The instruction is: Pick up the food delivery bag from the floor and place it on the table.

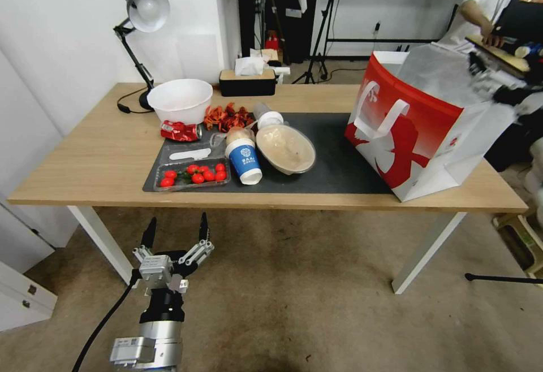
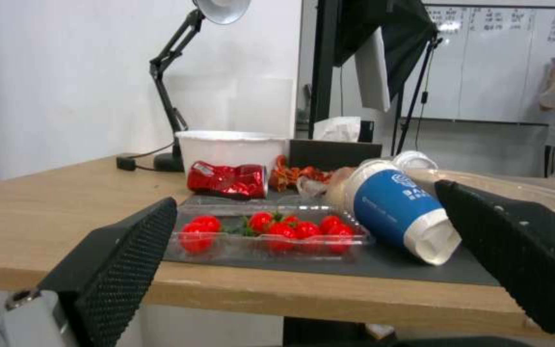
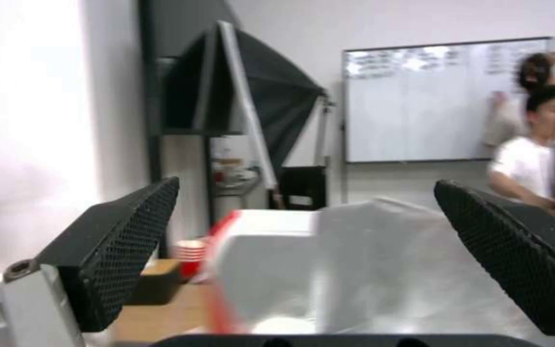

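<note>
Food delivery bag (image 1: 418, 129): glossy paper, crinkled foil lining. Table (image 1: 96, 157): matt light wood, dark mat (image 1: 339, 157).

ahead of the left gripper (image 1: 174, 229), with its black mesh-textured fingers (image 2: 120, 260), a blue-and-white cup (image 1: 244, 161) lies on a dark grey mat (image 1: 339, 160) beside red tomatoes (image 1: 194, 174) in a clear tray. just before the right gripper (image 3: 303, 270), the food delivery bag (image 1: 416, 132) is red and white with silver lining, on the light-wood table (image 1: 90, 157).
</note>
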